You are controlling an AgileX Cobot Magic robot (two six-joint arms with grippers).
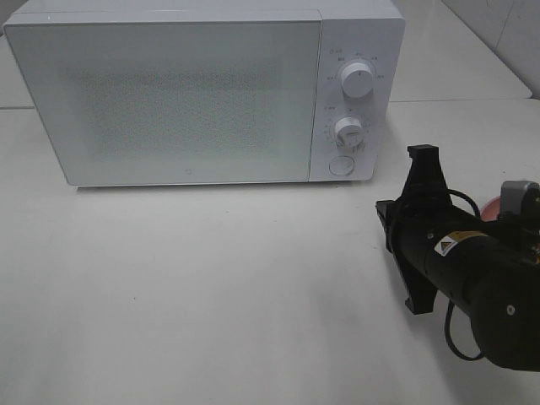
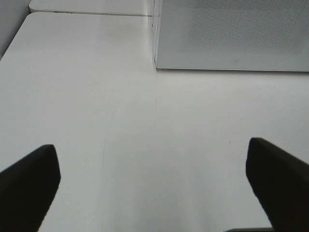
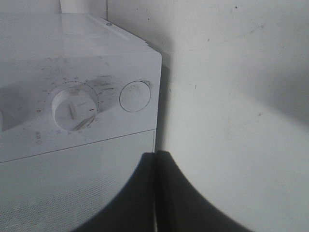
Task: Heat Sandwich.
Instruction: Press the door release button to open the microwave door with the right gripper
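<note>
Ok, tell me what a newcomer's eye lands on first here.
The big white microwave fills the back of the table, with its door shut. The black right arm sits at the lower right of the high view. Its right gripper is closed and points at the microwave's control-panel corner.

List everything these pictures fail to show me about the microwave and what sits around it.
- Inside of the microwave: exterior high view, its shut door's dotted window hides it.
- dial markings: same view, too small to read.
- pink object: same view, mostly behind the right arm.
- left gripper: left wrist view, cut off by the edge; only the tips show.
- sandwich: in no view.
</note>
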